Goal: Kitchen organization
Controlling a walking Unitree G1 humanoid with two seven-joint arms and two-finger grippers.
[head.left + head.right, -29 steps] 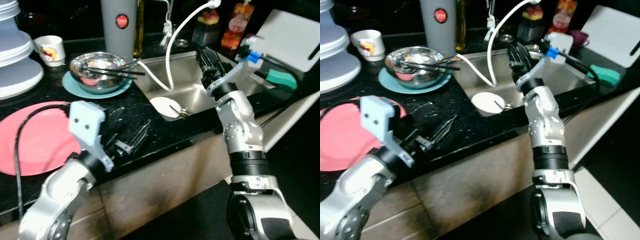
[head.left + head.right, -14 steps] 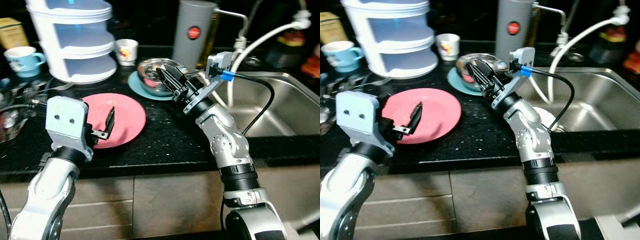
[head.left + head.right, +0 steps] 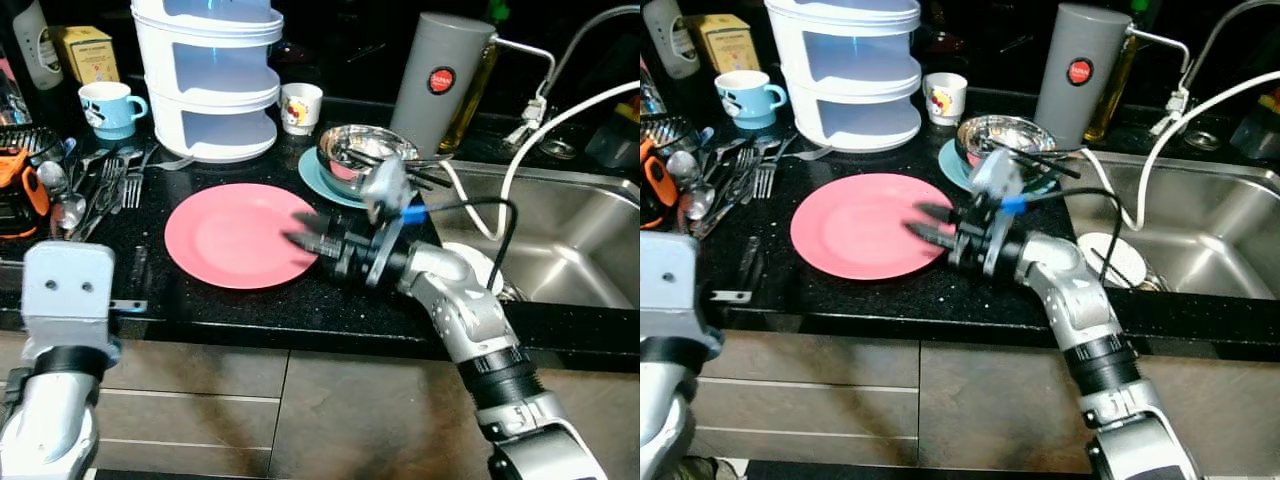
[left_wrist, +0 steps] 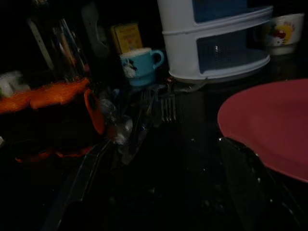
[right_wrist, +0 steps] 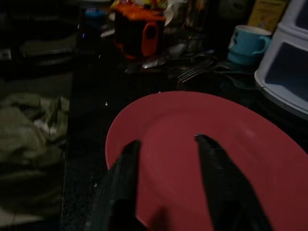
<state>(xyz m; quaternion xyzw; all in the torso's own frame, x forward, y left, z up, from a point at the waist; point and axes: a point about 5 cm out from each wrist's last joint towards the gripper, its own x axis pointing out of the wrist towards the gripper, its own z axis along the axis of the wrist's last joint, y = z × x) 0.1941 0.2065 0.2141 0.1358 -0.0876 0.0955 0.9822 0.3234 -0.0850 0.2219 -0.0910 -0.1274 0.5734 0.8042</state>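
A round pink plate lies flat on the black counter. My right gripper reaches in from the right, low over the plate's right rim, open with nothing between its fingers. In the right wrist view its two black fingers straddle the pink plate. My left gripper is open at the counter's front left edge, left of the plate and clear of it. Behind the plate, a steel bowl holding black chopsticks sits on a teal plate.
A white tiered container, blue mug, small white cup and grey canister line the back. Loose cutlery lies left beside an orange item. The sink, with a white dish and hose, is right.
The whole view has shifted with the camera. My right gripper has dropped from the steel bowl to the pink plate's right rim. My left gripper has come off the plate to the counter's front edge.
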